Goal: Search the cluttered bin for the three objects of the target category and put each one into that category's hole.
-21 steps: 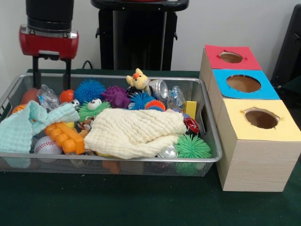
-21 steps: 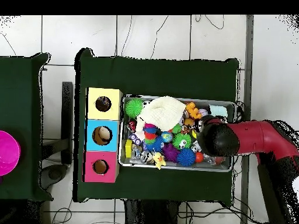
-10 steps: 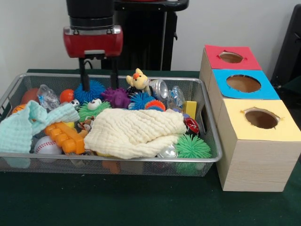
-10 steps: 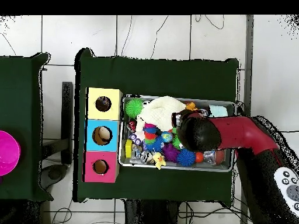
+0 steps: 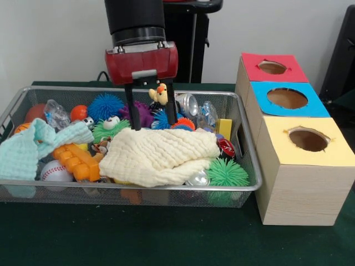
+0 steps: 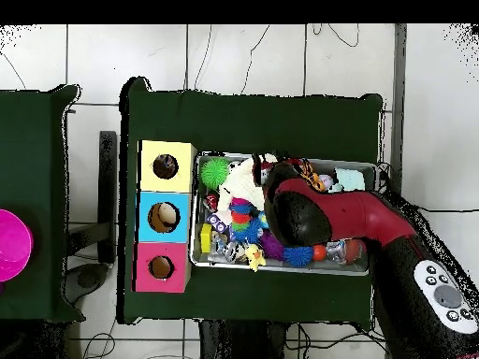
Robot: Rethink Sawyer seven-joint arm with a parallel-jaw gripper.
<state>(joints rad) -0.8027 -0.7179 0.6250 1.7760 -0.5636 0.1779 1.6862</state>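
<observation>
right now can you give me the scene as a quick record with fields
claw: red and black claw, open, above the cream cloth's far edge
bin: silver wire mesh bin full of toys
cloths: cream waffle cloth over the middle; pale mint cloth at picture left
near claw: yellow plush duck, purple spiky ball
boxes: wooden boxes with red top, blue top and yellow top, one hole each
held: nothing visible

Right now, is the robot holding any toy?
No. The gripper is open above the cream cloth, and nothing sits between its fingers.
</observation>
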